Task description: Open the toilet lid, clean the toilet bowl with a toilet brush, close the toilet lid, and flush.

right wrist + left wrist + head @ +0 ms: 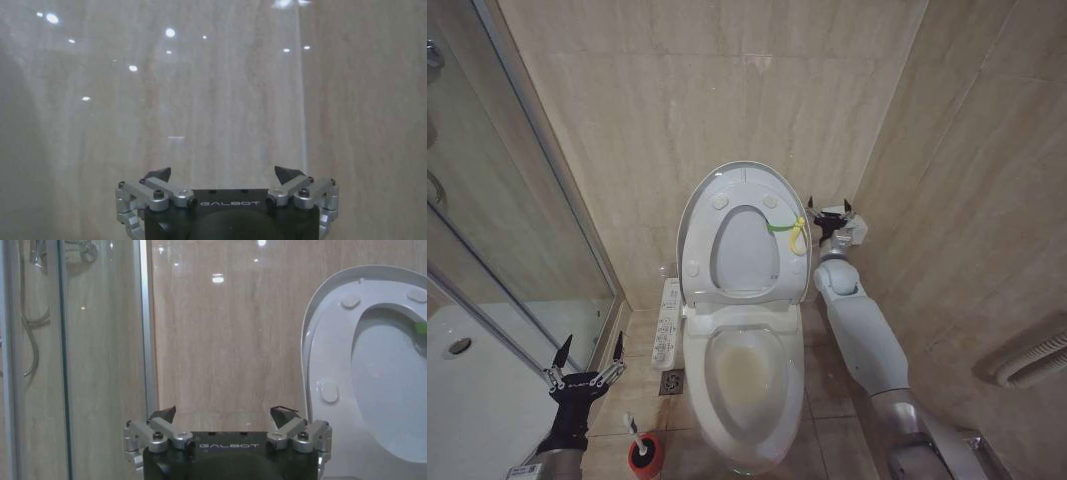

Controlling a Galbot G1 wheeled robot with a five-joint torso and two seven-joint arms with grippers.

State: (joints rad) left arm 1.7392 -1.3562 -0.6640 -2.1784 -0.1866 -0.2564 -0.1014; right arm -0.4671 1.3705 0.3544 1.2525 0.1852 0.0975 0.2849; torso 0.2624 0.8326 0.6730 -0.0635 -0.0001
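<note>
The toilet lid (732, 170) stands raised against the back wall, with a yellow-green strap (789, 232) at its right edge. Below it the toilet bowl (745, 372) is uncovered and shows yellow-brown staining. The toilet brush (632, 428) stands in its red holder (646, 456) on the floor, left of the bowl. My left gripper (585, 362) is open and empty, just up and left of the brush. In the left wrist view that gripper (227, 415) faces the wall, with the lid (327, 365) off to one side. My right gripper (832, 212) is open beside the strap. The right wrist view has it (227, 174) facing bare wall.
A white button panel (668, 325) sits on the bowl's left side, with a floor drain (672, 382) beside it. The glass shower screen (517, 200) and white shower tray (477, 400) close off the left. Tiled walls stand behind and to the right, where a hose (1037, 360) hangs.
</note>
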